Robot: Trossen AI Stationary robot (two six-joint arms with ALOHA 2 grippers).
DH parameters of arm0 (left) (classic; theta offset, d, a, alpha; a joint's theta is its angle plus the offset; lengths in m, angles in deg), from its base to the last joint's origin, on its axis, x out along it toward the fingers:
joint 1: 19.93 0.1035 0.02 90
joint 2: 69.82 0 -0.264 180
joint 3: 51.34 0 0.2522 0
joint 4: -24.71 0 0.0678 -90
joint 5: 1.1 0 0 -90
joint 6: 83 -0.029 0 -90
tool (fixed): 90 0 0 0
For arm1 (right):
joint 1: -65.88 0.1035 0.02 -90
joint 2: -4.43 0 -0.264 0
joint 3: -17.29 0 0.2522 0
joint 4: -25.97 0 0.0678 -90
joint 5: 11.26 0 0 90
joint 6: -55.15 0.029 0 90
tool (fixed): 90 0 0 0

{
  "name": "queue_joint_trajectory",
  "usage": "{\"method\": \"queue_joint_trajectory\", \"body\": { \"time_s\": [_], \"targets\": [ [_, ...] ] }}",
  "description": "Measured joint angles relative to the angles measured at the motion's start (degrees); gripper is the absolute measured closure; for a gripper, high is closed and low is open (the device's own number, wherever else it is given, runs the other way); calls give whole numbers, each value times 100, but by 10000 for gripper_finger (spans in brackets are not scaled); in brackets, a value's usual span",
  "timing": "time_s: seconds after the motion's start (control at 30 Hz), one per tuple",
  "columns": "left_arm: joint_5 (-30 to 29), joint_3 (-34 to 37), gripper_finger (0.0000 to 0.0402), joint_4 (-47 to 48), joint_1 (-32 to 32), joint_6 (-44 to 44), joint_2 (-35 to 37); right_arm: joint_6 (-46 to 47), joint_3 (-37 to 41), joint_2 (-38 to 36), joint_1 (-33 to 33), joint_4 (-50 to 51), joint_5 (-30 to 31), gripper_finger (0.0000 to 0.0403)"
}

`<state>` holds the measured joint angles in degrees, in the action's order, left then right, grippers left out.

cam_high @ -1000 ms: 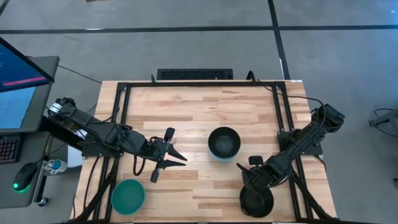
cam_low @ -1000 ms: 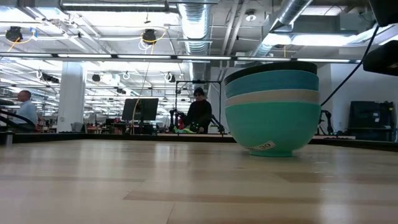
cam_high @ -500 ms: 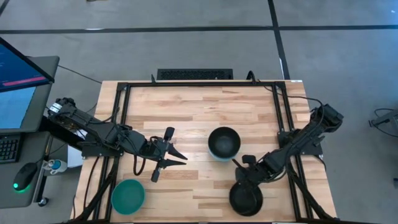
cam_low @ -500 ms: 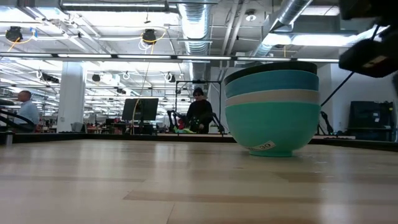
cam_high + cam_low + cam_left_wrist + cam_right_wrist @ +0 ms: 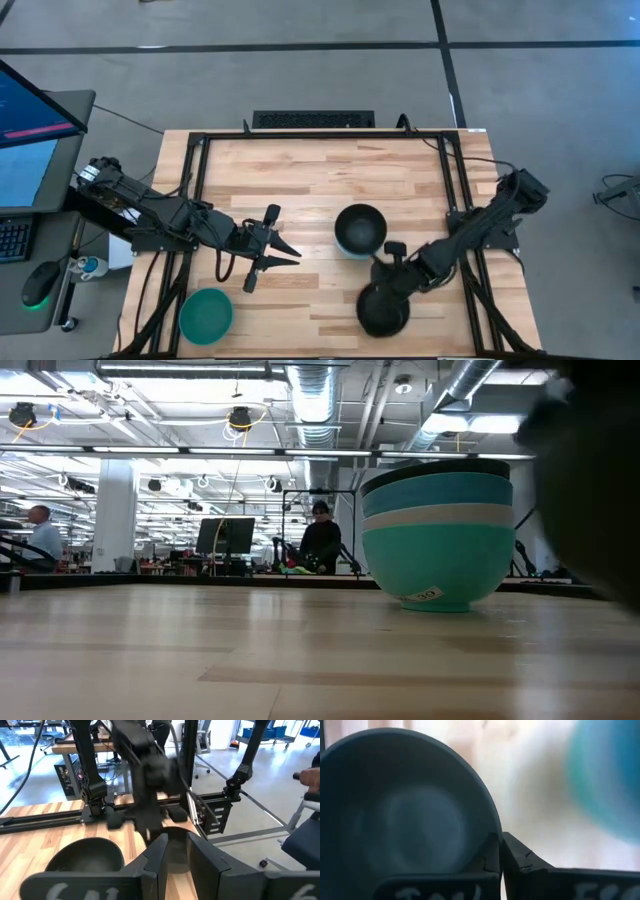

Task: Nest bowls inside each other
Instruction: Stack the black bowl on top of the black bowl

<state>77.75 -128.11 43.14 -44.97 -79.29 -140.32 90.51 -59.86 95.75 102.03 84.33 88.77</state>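
A stack of nested bowls [image 5: 360, 230] stands mid-table: cyan at the bottom, then white, cyan and a black one on top [image 5: 437, 535]. It also shows in the left wrist view [image 5: 85, 857]. My right gripper [image 5: 387, 283] is shut on a second black bowl [image 5: 383, 310], near and right of the stack; in the low view this is a dark blur [image 5: 595, 490]. A teal-green bowl [image 5: 205, 315] rests on its base at the near left. My left gripper [image 5: 283, 251] hovers open left of the stack, with nothing between its fingers [image 5: 177, 840]. My right gripper pinches the black bowl's rim [image 5: 492, 837] on the side toward the table's far edge, one finger inside the bowl and one outside. The fingers come steeply from above. Whether the bowl is clear of the table, I cannot tell.
A black metal frame [image 5: 200, 200] runs along the table's left, right and far sides. A dark bar [image 5: 313, 119] lies just beyond the far edge. Bare wood lies between the teal-green bowl and the held bowl. People work in the room behind [image 5: 320, 540].
My right gripper has moved toward the table's left edge and a little toward the far edge, taking the black bowl along from the near right corner toward the stack. The stack, the teal-green bowl and my left arm have kept still.
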Motion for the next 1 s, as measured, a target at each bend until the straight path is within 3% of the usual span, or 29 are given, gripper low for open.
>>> {"method": "queue_joint_trajectory", "body": {
  "time_s": [0.33, 0.57, 0.77, 1.0],
  "targets": [
    [-24, 0, 341, 76, 0, 11, 2, 133, -1030, -650, -205, 1362, 705, 392],
    [-174, 0, 341, 81, 0, 6, 2, -137, -1944, -860, -936, 2433, 1604, 392],
    [-191, 0, 341, 88, 0, 138, 9, -740, -2278, -937, -1983, 2413, 1539, 392],
    [-291, 0, 341, 117, 0, 144, 106, -972, -2272, -749, -2909, 2557, 764, 392]
  ]
}}
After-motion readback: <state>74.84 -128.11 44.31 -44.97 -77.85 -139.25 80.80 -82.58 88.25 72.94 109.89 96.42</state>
